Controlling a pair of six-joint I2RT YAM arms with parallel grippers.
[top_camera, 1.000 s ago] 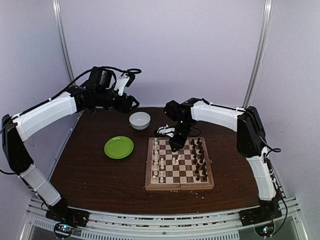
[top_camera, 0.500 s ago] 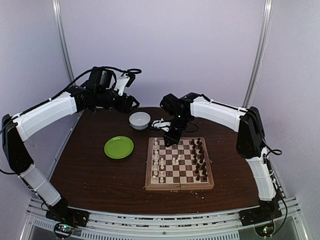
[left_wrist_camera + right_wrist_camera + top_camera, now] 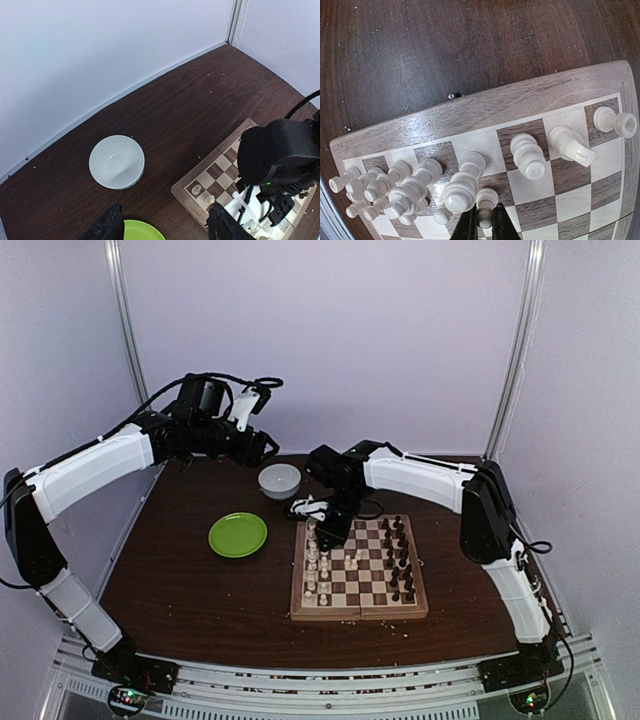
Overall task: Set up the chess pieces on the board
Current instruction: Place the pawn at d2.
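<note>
From above, the board (image 3: 358,614) is seen right of centre on the counter (image 3: 190,590), with white pieces (image 3: 314,558) ranked along its left side and dark pieces (image 3: 400,558) along its right. The right pincer (image 3: 330,532) is poised over the board's far left corner. In the left wrist view, the left pincer (image 3: 165,227) is shown released and empty, aloft near the bowl (image 3: 116,161). In the right wrist view, a white pawn (image 3: 485,197) is seen pinched between the clenched fingertips (image 3: 470,225), crowded by neighbours. Such pieces are judged light, rigid, smooth and easily toppled, and best taken at the narrow neck.
</note>
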